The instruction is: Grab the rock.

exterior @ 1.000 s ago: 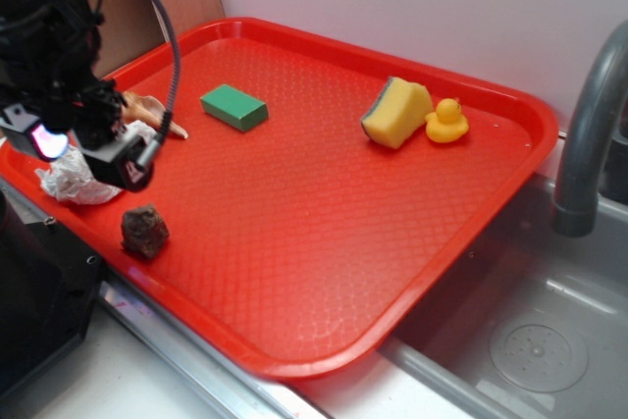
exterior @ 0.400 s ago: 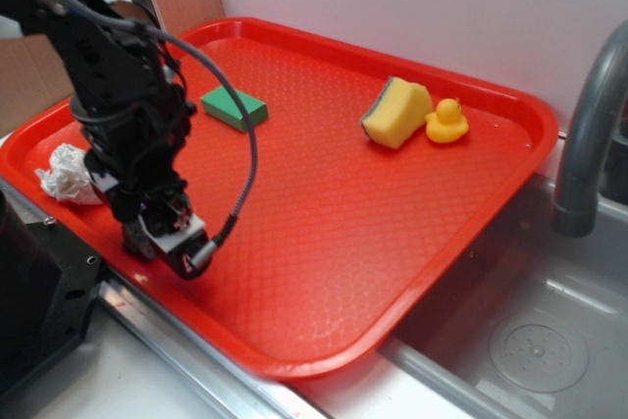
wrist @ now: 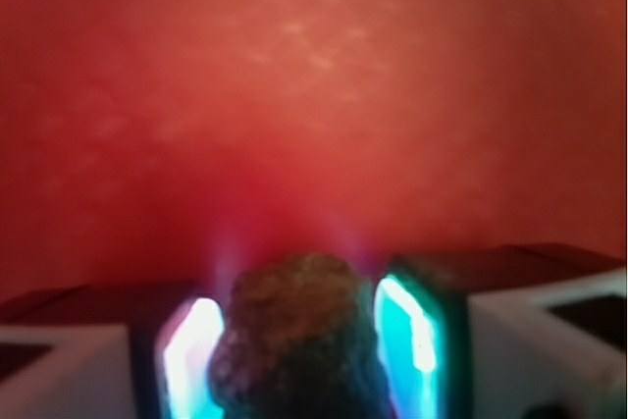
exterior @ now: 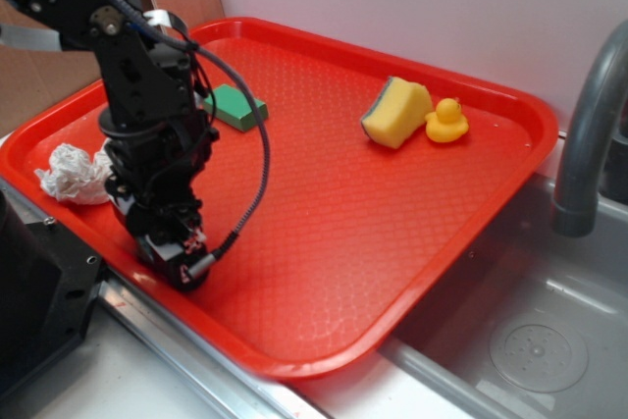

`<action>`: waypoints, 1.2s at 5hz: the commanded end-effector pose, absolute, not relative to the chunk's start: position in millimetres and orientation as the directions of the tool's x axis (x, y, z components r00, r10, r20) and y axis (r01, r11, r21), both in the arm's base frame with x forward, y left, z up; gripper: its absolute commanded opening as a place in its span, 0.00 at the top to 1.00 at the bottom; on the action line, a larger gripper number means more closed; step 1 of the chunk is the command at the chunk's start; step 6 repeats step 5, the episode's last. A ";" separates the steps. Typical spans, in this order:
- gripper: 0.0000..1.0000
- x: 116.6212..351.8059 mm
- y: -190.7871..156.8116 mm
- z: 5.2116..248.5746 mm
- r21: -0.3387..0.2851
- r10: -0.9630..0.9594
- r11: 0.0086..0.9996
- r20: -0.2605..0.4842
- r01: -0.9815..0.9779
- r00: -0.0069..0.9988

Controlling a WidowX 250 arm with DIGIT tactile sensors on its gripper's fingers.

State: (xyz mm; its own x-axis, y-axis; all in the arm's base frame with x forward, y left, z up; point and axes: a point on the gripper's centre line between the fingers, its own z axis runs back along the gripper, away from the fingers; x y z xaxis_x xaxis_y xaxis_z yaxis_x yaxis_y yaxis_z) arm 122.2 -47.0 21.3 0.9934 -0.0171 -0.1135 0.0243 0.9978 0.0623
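Between the gripper [wrist: 299, 360] pads: one rough, lumpy brown rock [wrist: 294, 336], clamped both sides, over textured red tray [exterior: 334, 203].

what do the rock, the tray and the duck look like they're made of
Rock: looks like real stone, matte, rough and lumpy, mottled dark brown; it sits between the end effector pads.
Tray: likely moulded plastic, red with a fine diamond texture and a slight sheen.
Duck: probably rubber or soft vinyl, smooth uniform yellow.
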 end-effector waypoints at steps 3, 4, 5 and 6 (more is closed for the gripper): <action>1.00 189.7 -20.1 216.6 0.051 0.028 0.998 0.185 -0.038 0.982; 1.00 194.1 -12.0 252.2 0.068 0.078 0.993 0.186 -0.092 0.980; 1.00 189.5 -9.0 246.3 0.166 0.051 0.982 0.195 -0.085 0.980; 1.00 189.5 -9.0 246.3 0.166 0.051 0.982 0.195 -0.085 0.980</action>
